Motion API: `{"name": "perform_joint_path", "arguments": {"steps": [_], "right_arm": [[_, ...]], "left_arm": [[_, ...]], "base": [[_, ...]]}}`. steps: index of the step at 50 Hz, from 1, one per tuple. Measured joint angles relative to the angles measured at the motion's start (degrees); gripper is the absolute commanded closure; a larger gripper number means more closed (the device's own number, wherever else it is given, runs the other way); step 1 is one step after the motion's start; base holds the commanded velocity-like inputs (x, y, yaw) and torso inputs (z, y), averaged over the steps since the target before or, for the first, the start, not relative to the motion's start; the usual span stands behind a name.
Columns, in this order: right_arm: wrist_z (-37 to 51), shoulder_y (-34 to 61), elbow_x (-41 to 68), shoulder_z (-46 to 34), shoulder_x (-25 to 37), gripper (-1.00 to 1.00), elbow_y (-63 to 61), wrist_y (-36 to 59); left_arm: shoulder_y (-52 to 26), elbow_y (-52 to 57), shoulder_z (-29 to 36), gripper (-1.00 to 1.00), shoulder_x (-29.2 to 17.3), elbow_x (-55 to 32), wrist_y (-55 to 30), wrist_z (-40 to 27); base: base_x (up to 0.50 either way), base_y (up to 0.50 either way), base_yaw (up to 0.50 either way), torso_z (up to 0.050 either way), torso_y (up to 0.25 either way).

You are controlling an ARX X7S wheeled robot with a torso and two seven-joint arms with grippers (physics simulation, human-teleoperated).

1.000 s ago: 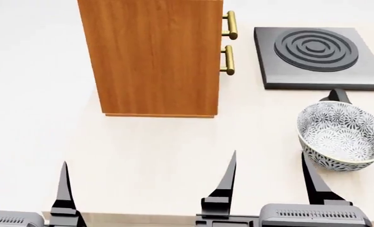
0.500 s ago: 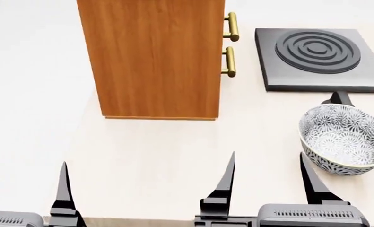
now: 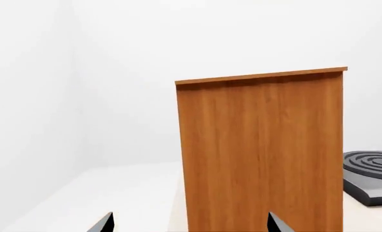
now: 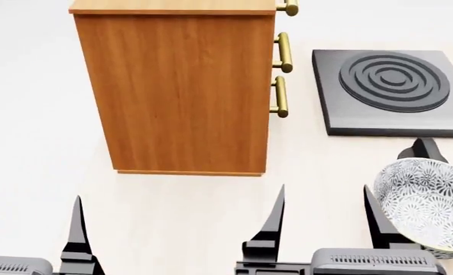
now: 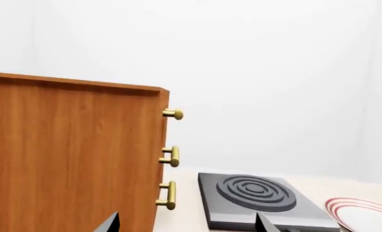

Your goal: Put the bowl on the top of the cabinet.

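Now we look first at where the bowl (image 4: 426, 206) sits: it is at the near right of the counter (image 4: 173, 212), partly cut by the right edge of the head view, with a dark handle-like piece just behind it and the black burner plate (image 4: 390, 91) farther beyond. Our right gripper (image 4: 326, 220) is close to it; its fingers stand apart with nothing between them, and the right one of the two appears just beside the bowl's left wall, though we cannot tell if they touch. So the bowl lies a little to the right of this gripper, not between the jaws. Our left gripper (image 4: 31, 226) is also spread and empty, at the near left, well apart from the bowl. We judge that the right arm is the one for the pick, and it must shift to the right first. The cabinet (image 4: 184, 91) stands upright, far and to the left of the bowl, and its top is bare
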Motion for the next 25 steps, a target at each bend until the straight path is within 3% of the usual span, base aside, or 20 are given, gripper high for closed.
{"name": "perform_joint_path", "arguments": {"steps": [5, 21, 25], "right_arm": [[0.12, 0.01, 0.15, -0.17, 0.11, -1.00, 0.11, 0.12], [0.46, 0.10, 0.75, -0.40, 0.49, -1.00, 0.02, 0.52], [0.65, 0.25, 0.82, -0.42, 0.54, -1.00, 0.09, 0.58]], "left_arm": [[0.04, -0.01, 0.10, -1.00, -0.14, -0.13, 0.07, -0.17], [0.00, -0.13, 0.46, -1.00, -0.54, -0.45, 0.25, -0.70], [-0.15, -0.18, 0.53, -1.00, -0.64, -0.55, 0.25, -0.82]], "base": [[0.08, 0.00, 0.00, 0.000, 0.000], [0.49, 0.00, 0.00, 0.000, 0.000], [0.16, 0.00, 0.00, 0.000, 0.000]]}}
